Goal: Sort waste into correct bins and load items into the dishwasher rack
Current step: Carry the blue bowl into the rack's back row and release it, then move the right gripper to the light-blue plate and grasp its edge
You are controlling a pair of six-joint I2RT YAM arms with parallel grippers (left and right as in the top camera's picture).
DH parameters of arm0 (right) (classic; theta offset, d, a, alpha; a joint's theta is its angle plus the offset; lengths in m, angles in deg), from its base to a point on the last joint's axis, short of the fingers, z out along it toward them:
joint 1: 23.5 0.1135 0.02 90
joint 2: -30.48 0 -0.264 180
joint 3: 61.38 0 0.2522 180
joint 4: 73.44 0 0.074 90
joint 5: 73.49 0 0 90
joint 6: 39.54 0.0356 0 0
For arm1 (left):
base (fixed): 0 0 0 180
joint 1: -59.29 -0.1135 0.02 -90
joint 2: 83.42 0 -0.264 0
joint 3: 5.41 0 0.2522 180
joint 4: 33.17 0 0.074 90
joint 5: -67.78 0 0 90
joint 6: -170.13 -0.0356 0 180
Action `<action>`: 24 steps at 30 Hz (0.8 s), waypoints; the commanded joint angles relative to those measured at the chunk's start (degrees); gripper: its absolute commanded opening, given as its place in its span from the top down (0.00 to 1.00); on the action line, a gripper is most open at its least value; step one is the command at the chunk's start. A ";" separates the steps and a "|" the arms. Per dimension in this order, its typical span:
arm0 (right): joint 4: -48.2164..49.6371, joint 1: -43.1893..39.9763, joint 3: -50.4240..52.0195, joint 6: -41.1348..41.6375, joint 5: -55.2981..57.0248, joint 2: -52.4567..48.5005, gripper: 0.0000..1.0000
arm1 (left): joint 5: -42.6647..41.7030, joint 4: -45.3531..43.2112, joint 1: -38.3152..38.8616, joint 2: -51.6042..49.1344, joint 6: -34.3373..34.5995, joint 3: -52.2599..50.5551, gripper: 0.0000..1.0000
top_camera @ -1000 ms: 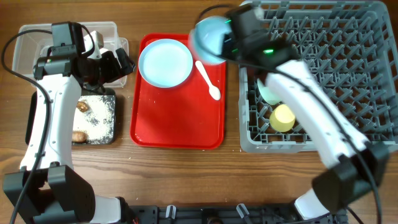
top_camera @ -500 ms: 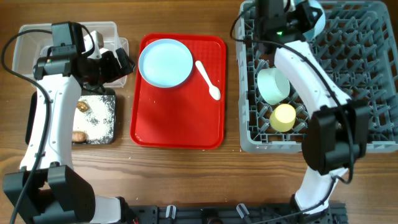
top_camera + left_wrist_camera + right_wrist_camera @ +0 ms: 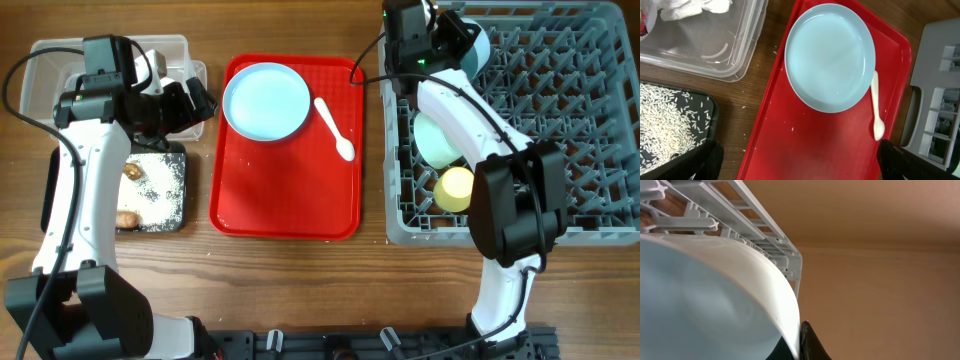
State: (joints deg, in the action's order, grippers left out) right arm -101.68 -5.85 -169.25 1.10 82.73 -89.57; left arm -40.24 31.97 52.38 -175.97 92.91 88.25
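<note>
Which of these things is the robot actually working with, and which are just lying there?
Job: light blue round plate, white plastic spoon, light blue bowl, pale green bowl, small yellow cup, grey plastic dishwasher rack, clear plastic tub, shallow black tray, white rice grains.
Lying about: red plastic serving tray, wooden table.

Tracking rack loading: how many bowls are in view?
2. The light blue bowl, held over the dishwasher rack's top-left corner; the pale green bowl inside the rack, beside the small yellow cup.
</note>
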 commanded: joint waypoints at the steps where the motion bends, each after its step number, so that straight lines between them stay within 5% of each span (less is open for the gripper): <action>1: 0.02 -0.42 0.83 -0.17 0.13 -0.63 0.96 | 0.13 -0.11 -0.24 0.98 -0.33 1.22 0.00; 18: -0.96 1.40 0.85 2.80 3.74 -3.87 0.96 | 0.11 -0.11 -0.24 0.98 -0.33 1.22 0.00; 19: -0.92 2.21 0.85 2.51 4.57 -3.87 0.88 | 0.13 -0.09 -0.24 0.98 -0.33 1.22 0.00; 22: -0.20 5.09 0.85 -5.16 5.01 -3.87 0.43 | 0.11 -0.11 -0.24 0.98 -0.33 1.22 0.00; 24: 3.87 6.43 0.85 -7.30 6.08 -3.87 0.38 | 0.13 -0.11 -0.24 0.98 -0.31 1.22 0.00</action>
State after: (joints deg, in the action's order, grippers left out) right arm -101.22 -1.22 -168.83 -1.64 86.25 -91.60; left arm -40.22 31.99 52.38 -175.97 92.91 88.25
